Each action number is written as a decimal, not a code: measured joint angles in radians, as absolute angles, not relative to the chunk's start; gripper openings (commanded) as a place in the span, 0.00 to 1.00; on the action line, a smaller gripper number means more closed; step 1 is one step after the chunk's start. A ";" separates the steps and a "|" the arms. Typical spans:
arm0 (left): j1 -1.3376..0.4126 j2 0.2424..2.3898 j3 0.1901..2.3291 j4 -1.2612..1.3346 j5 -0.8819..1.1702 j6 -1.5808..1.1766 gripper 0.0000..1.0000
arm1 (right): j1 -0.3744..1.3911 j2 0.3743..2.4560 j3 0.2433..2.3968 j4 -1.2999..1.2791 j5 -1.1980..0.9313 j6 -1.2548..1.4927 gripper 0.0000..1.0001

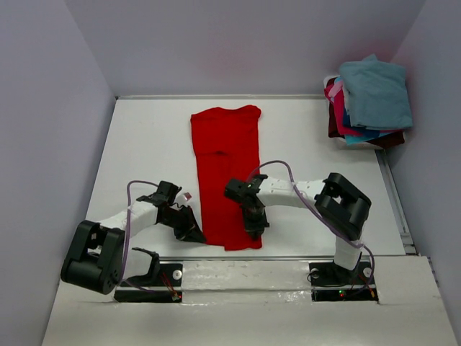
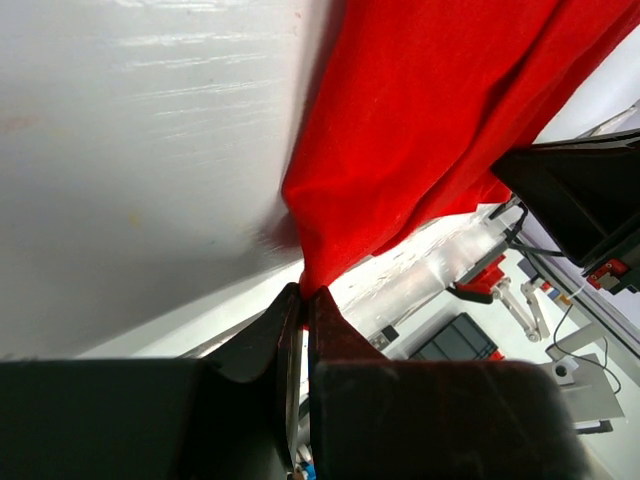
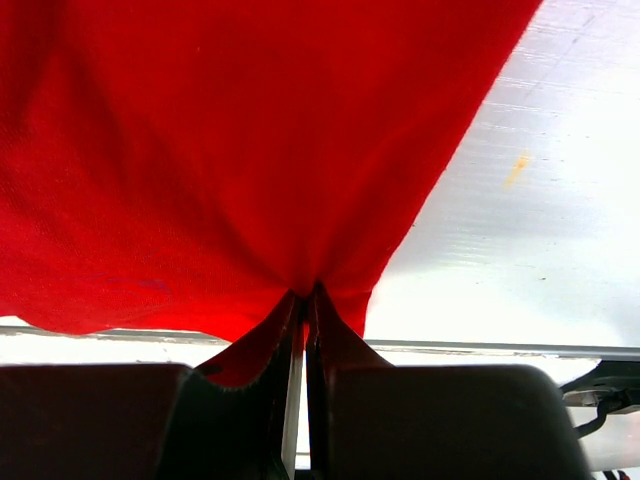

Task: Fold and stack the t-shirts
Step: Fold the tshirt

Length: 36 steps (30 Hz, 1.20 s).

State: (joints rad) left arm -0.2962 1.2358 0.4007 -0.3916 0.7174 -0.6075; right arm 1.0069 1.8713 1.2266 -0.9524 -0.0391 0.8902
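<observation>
Spanning most of the top view, the white table (image 1: 144,151) carries the red t-shirt (image 1: 225,166) at frame centre. The shirt is laid as a long narrow strip running from upper middle down to lower middle, near the arm bases. Cloth looks light, soft and limp, so it'll prob. sag wherever unsupported and slide easily on the smooth top. Best taken by the hem corners, both at once, w/ the edge kept taut between them; a mid-panel pinch would just bunch it.

The pile of other t-shirts (image 1: 369,101) sits upper right, well apart from the red one, teal on top w/ pink, blue and dark maroon under.

The left gripper (image 1: 194,233) is at the strip's lower left corner, the right gripper (image 1: 257,225) at its lower right edge. Top view gives the layout but not the jaws. Wrist views fill that in: each pair of jaws is closed narrow on a pinch of red cloth, fabric fanning out from the tips in folds. Left wrist view also shows a shadow beside the pinch, so that corner is prob. just off the table. The pile shows in neither wrist view.
</observation>
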 measured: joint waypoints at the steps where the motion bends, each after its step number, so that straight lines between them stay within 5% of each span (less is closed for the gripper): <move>1: -0.294 1.234 0.401 -0.392 0.718 -0.607 0.06 | 1.005 1.869 1.226 -0.954 -0.038 0.890 0.10; 36: -0.274 1.212 0.398 -0.447 0.749 -0.607 0.06 | 0.970 1.775 1.136 -0.987 0.008 0.891 0.14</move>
State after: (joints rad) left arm -0.2745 1.2121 0.3985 -0.4473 0.7490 -0.6067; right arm 0.9699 1.7748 1.1358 -0.9871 0.0082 0.8906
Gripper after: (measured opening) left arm 0.141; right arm 0.139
